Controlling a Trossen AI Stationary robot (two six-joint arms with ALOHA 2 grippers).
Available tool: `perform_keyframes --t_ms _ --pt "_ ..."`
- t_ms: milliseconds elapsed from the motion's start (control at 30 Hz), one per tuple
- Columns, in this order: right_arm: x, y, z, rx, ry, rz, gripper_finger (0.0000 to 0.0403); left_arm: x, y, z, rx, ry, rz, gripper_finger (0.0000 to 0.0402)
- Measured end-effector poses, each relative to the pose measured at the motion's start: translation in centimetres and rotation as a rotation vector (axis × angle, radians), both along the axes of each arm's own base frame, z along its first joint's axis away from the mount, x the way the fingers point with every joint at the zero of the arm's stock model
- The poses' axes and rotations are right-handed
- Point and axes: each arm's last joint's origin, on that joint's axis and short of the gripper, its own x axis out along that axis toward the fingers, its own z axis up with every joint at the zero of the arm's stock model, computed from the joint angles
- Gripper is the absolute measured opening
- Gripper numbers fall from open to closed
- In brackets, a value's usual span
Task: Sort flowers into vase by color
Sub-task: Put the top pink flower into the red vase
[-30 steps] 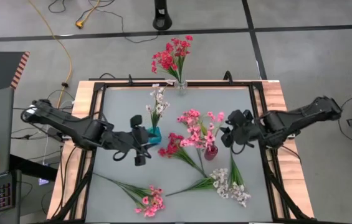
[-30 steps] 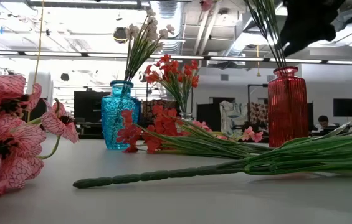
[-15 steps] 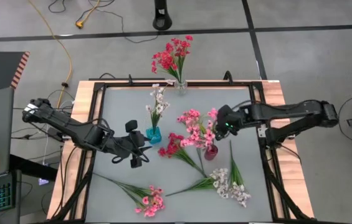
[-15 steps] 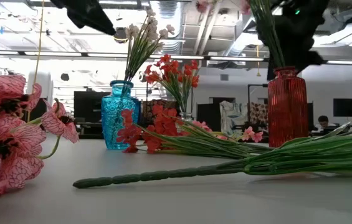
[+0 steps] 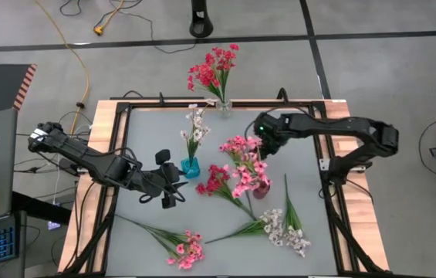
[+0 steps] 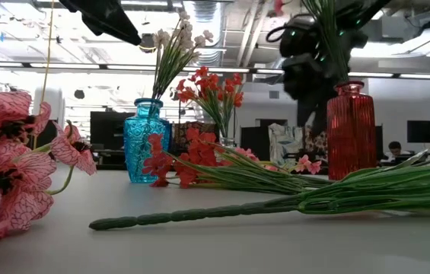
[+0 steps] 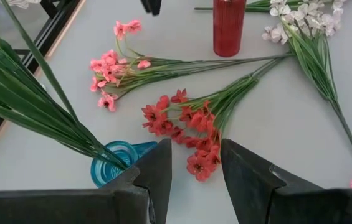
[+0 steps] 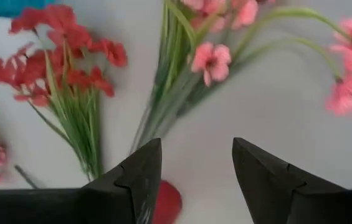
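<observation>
**Tabletop stock: three vases, loose sprigs, two arms**

- Table [image 5: 295, 123]: grey top inside a dark frame, carrying every item below.
- Left arm: reaching in from the left edge. The left gripper [image 5: 170, 179] is hanging just left of the blue vase, its fingers [image 7: 154, 168] standing apart with nothing between them.
- Right arm: stretching in from the right edge toward the far middle. The right gripper [image 5: 262, 140] is hovering above the pink blossoms beside the red vase, fingers [image 8: 139, 168] spread and gripping nothing.
- Clear vase [image 5: 224, 106]: sitting at the middle of the far edge, holding a red sprig [image 5: 212, 69] that is leaning out past that edge.
- Blue vase [image 5: 191, 167]: standing left of centre, holding a white sprig [image 5: 194, 127]; the left gripper is crowding its left side.
- Red vase [image 5: 261, 188]: standing just right of centre, holding pink sprigs [image 5: 242, 158] that are spreading over its mouth.
- Loose red sprig [image 5: 216, 179]: lying flat between the blue and red vases, stem pointing toward the near edge.
- Loose white sprig [image 5: 283, 228]: lying near the right part of the near edge, stem running left; a green stem beside it is pointing toward the far edge.
- Loose pink sprig [image 5: 185, 249]: lying by the near edge, left of centre, well apart from the vases.
</observation>
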Motion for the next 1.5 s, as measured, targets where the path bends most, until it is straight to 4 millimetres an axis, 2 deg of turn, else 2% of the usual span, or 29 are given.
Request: perform_keyframes --t_ms 167,400,567,1133,1300,1500 --pt "1.3 -0.6 -2.2 0.018 0.035 -0.002 0.0223 0.0 0.0 0.0 0.0 0.0 0.0 0.0125" --pt "3.6 0.2 -5.1 0.052 0.038 0.017 0.0223 0.0 0.0 0.0 0.001 0.0 0.0 0.0125" --pt "4.5 0.5 -6.5 0.071 0.047 -0.005 0.0223 0.0 0.0 0.0 0.001 0.001 0.0 0.0125" --pt "5.7 1.5 -7.2 0.04 0.014 0.001 0.0221 0.0 0.0 0.0 0.0 0.0 0.001 0.0125" --pt "5.7 1.5 -7.6 0.037 0.032 -0.005 0.0196 0.0 0.0 0.0 -0.004 -0.003 0.003 0.0125" --pt "5.8 1.5 -8.0 0.033 0.05 -0.031 0.0129 0.0 0.0 0.0 -0.006 -0.004 0.005 0.0125"
